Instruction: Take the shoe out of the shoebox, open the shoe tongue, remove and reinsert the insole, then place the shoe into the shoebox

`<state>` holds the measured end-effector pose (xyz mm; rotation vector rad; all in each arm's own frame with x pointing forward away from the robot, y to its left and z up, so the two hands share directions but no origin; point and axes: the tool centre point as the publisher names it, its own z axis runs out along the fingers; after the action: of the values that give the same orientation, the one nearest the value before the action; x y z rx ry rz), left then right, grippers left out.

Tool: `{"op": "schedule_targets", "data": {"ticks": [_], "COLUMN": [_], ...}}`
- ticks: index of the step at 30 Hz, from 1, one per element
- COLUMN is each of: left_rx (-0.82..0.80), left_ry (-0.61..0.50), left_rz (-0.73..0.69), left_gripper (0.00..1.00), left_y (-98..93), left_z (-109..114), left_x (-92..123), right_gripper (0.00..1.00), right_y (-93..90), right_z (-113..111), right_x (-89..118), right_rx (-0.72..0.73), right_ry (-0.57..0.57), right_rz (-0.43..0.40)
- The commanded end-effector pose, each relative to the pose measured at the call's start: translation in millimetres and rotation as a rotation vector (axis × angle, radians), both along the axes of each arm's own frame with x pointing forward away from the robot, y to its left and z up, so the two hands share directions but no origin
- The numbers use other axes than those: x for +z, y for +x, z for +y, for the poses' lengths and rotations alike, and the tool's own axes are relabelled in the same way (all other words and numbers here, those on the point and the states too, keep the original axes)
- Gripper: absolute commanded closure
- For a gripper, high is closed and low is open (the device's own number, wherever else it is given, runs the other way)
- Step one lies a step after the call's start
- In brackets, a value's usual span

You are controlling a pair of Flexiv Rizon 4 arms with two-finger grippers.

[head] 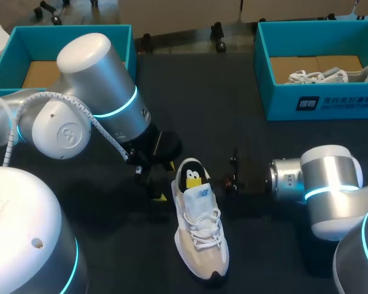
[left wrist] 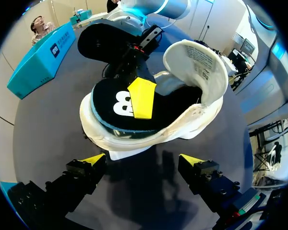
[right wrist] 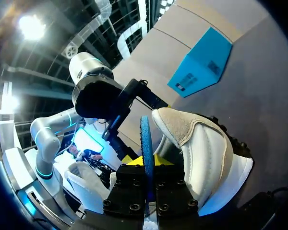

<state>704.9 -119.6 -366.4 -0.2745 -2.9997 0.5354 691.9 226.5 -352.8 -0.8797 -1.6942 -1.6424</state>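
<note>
Near desk centre, sneaker: a white and beige lace-up sneaker (head: 201, 236) (left wrist: 149, 139) (right wrist: 206, 148) stands upright on the dark desk (head: 122, 245), outside both shoeboxes, with its heel towards the far edge and its toe towards the robot.
Tongue: the tongue (left wrist: 197, 62) is folded up and away from the opening, its printed label side facing the left wrist camera.
Insole: a black insole (head: 192, 174) (left wrist: 110, 105) (right wrist: 145, 139) with a blue edge and a white figure on it sticks up out of the heel end. Its lower part sits inside the sneaker.
Right end effector: the right end effector (right wrist: 147, 160) is clenched on the insole, with a yellow-tipped finger on each face and the insole seen edge-on between them. The right arm (head: 325, 184) comes in low from the sneaker's right.
Left end effector: the left end effector (head: 165, 180) (left wrist: 143, 160) is released, its two fingers wide apart and holding nothing. It sits just beside the heel on the sneaker's left, not touching it.
Left shoebox: a teal shoebox (head: 67, 27) at the far left corner, lined with brown cardboard and partly hidden by the left arm (head: 98, 79).
Right shoebox: a teal shoebox (head: 331, 101) at the far right holds a second white shoe (head: 328, 76) lying inside it.
</note>
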Motion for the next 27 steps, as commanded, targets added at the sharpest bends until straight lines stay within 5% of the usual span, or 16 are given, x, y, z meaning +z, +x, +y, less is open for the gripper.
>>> {"op": "schedule_targets", "data": {"ticks": [1, 3, 6, 27], "left_rx": [-0.001, -0.001, -0.001, -0.001], "left_ry": [0.001, 0.001, 0.001, 0.001], "left_rz": [0.0, 0.0, 0.0, 0.0], "left_gripper": [0.0, 0.0, 0.0, 0.0], "left_y": [0.4, 0.4, 0.4, 0.4], "left_z": [-0.4, -0.4, -0.4, -0.4], "left_x": [-0.5, -0.5, -0.5, -0.5], "right_gripper": [1.0, 0.74, 0.54, 0.62], "right_y": [-4.8, -3.1, -1.8, 9.1], "right_z": [2.4, 2.8, 2.3, 0.3], "right_x": [-4.2, -0.1, 5.6, 26.3], "right_rx": [-0.003, -0.005, -0.002, 0.006], "right_ry": [-0.001, -0.007, -0.016, -0.051], "right_rz": [-0.006, -0.022, -0.044, -0.12]}}
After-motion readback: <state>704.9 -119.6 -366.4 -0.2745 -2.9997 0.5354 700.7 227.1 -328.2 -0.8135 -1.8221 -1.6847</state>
